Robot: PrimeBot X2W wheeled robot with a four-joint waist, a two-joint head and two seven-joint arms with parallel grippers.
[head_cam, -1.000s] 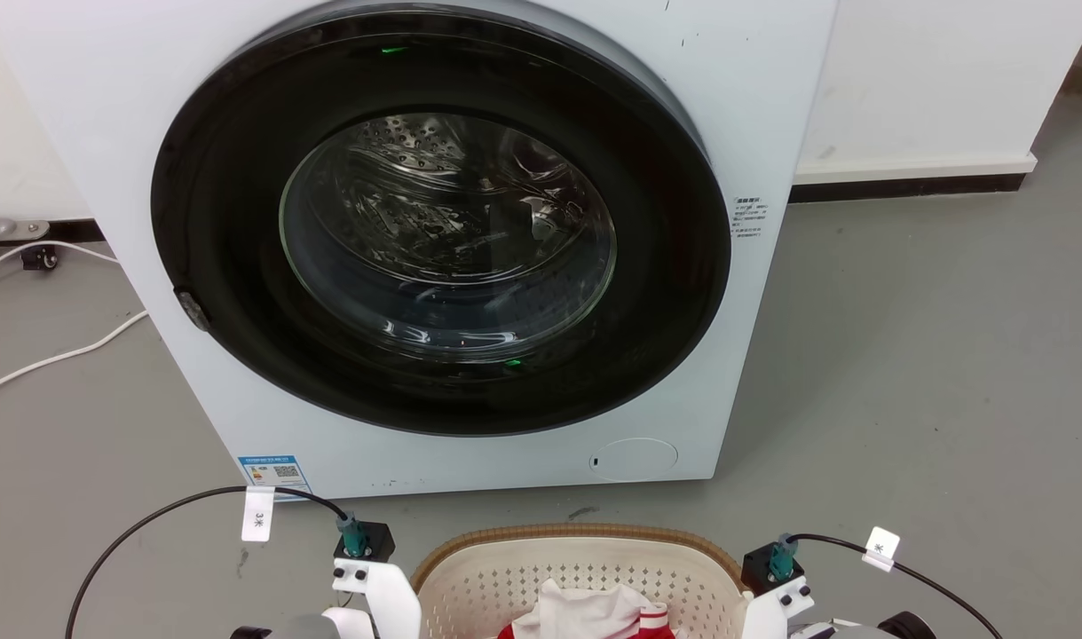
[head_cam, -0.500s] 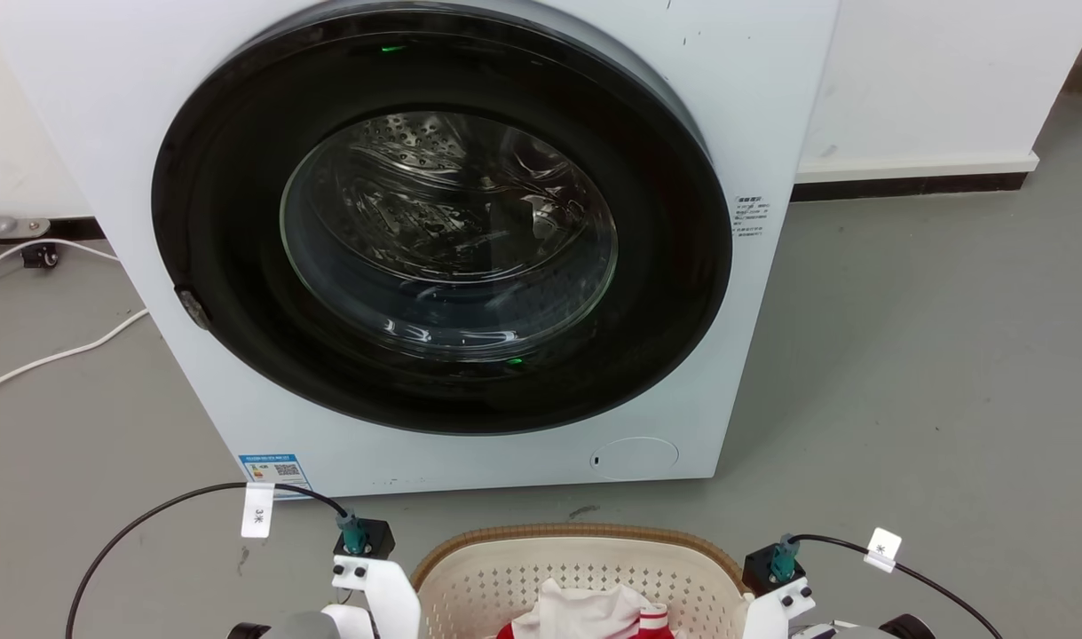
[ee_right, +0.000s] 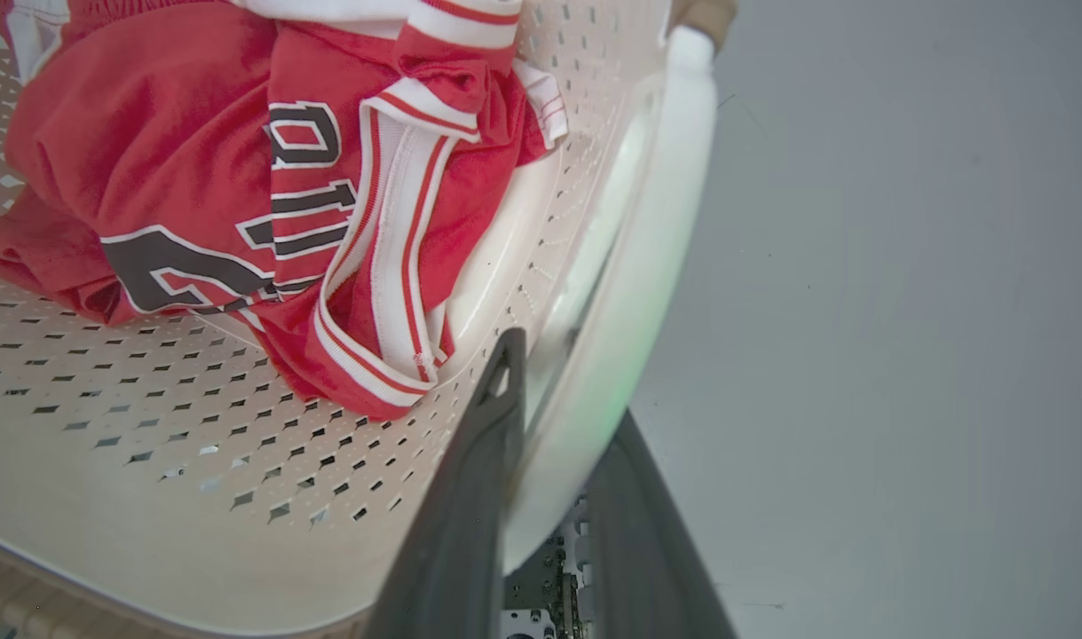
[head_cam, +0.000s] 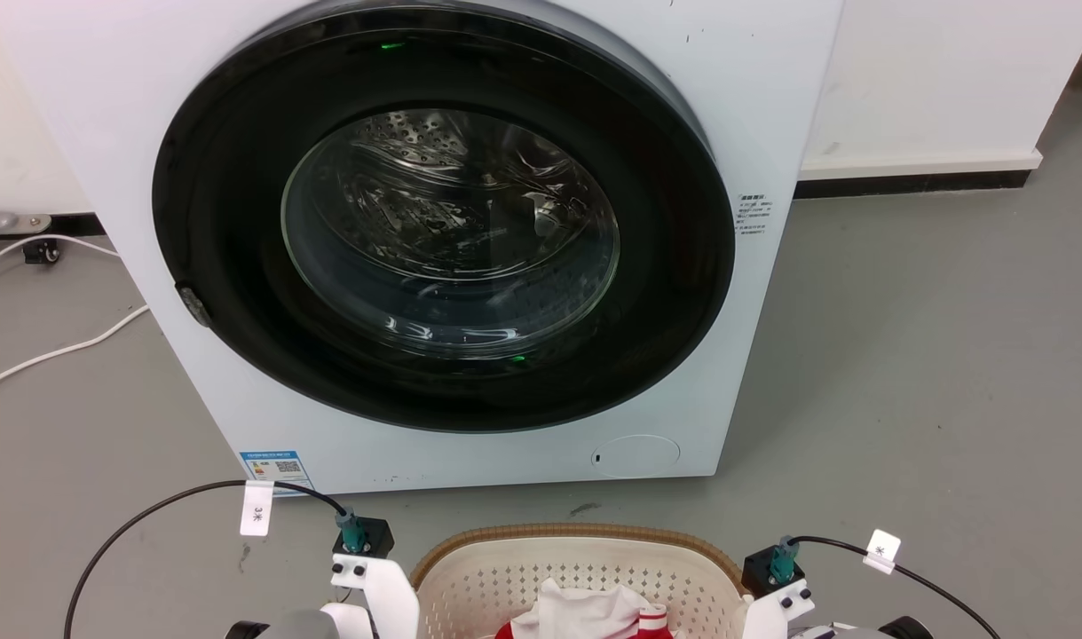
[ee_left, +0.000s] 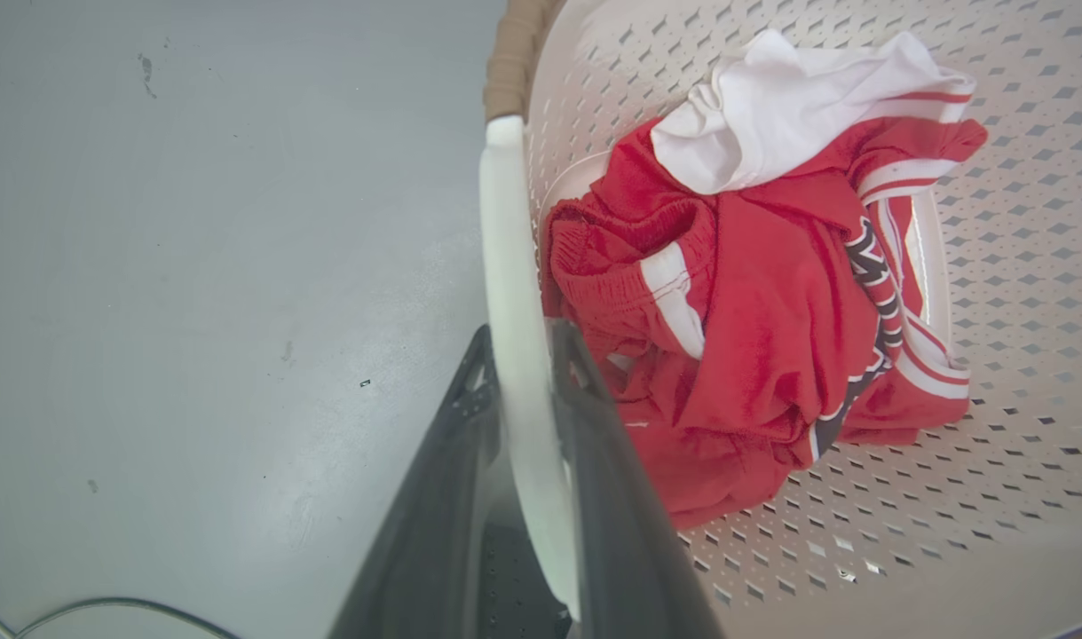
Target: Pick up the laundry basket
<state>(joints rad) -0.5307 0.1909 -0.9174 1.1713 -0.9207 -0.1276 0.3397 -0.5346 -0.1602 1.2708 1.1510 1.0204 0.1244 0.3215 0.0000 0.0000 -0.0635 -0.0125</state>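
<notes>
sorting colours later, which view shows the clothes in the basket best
Left wrist view: nearly the whole pile of clothes lies in sight in the basket, white piece over red. The right wrist view shows the red part close, its top cut off. The head view has the pile's top at its bottom edge.

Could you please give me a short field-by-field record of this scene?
basket: cream, perforated, brown rim, just in front of the robot
contents: red and white clothes
left hand: shut on left handle, one finger on each side
right hand: shut on right handle, one finger on each side
washer: white, beyond the basket, door closed
floor: grey; cannot tell whether the basket is off it
</notes>
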